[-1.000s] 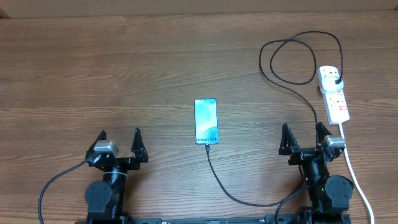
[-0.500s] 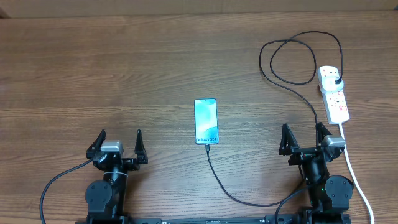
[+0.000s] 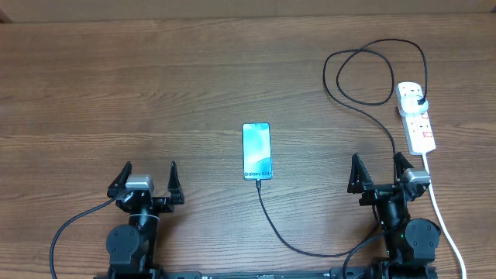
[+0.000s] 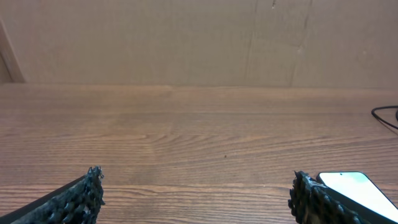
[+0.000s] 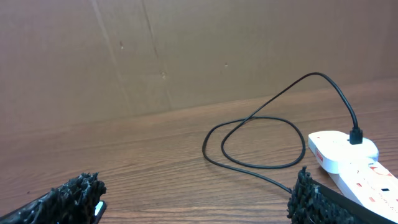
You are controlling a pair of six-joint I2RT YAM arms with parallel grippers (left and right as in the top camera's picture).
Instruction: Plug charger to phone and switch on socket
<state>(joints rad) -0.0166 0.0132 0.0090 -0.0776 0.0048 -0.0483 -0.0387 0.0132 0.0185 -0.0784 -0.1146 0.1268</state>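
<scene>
Overhead view: both end effectors were open and empty at the near edge of the tabletop (image 3: 155, 77).

The left end effector (image 3: 149, 166) and the right end effector (image 3: 377, 157) had their fingers spread wide, gripping nothing. The phone (image 3: 256, 151) lay flat between them, a little farther away, with its screen lit. The charger (image 3: 325, 77) met the phone's near short edge, curved to the right, made a loop at the far right, and its plug sat in the socket (image 3: 415, 118), which lay just beyond the right end effector.
</scene>
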